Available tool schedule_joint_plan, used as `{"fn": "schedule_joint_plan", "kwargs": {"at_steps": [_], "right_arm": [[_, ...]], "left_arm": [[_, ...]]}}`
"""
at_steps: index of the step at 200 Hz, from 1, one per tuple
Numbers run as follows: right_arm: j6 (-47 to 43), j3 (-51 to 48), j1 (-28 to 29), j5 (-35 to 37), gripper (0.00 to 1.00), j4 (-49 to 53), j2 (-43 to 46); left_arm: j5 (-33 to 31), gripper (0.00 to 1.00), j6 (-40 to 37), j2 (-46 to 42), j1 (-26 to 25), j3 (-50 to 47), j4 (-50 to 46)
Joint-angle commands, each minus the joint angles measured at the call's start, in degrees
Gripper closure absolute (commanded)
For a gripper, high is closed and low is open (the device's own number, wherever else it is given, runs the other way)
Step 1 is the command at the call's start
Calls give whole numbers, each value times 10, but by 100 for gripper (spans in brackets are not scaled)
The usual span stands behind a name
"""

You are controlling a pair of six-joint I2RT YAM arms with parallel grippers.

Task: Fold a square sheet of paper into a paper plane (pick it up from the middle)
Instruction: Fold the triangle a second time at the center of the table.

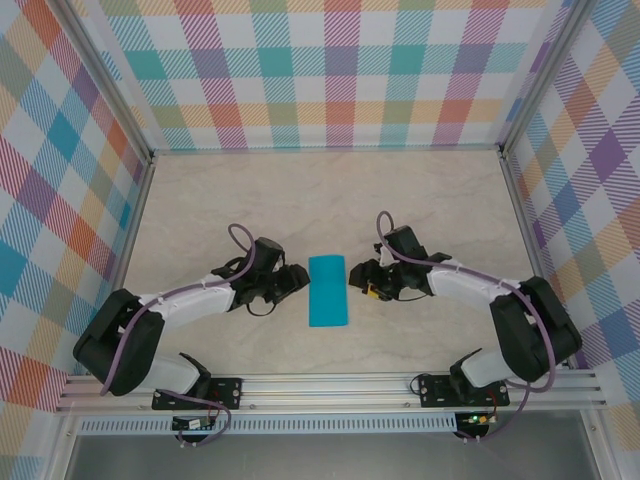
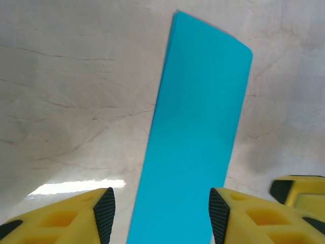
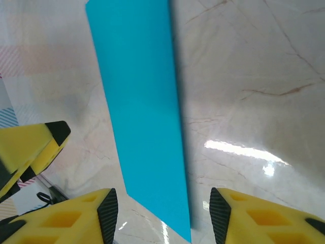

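Lying folded to a narrow strip, the square sheet of paper (image 1: pixel 328 291) is resting between both tools. The left gripper (image 1: pixel 298 281) is waiting just left of it, the right gripper (image 1: pixel 354 276) just right, jaws parted, holding nothing. Each should probably be pinching its long edge at mid-length, evenly, avoiding skew.

Side by side, the left arm (image 1: pixel 190 300) and right arm (image 1: pixel 470 285) show white links, black joints and purple cables (image 1: pixel 232 234); left pincer (image 2: pixel 161 216) and right pincer (image 3: pixel 162 213) bear yellow fingers (image 2: pixel 61 223) with ribbed black pads (image 2: pixel 105 213).

Matte paper sheet (image 1: pixel 327 291) on glossy marble-look tbl (image 1: pixel 250 200).
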State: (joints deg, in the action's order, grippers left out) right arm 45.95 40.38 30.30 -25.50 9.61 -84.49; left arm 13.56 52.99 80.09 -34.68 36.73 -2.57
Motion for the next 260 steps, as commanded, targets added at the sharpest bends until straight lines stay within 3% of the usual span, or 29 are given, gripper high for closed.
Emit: {"fn": "schedule_joint_plan", "kwargs": {"at_steps": [1, 200, 260], "right_arm": [[19, 42, 3, -75, 49, -11, -48], [13, 80, 33, -26, 47, 21, -90], [-1, 87, 38, -43, 47, 22, -94]], "left_arm": [[37, 43, 21, 10, 11, -1, 44], [32, 41, 40, 54, 18, 9, 51], [37, 41, 40, 58, 18, 7, 61]]}}
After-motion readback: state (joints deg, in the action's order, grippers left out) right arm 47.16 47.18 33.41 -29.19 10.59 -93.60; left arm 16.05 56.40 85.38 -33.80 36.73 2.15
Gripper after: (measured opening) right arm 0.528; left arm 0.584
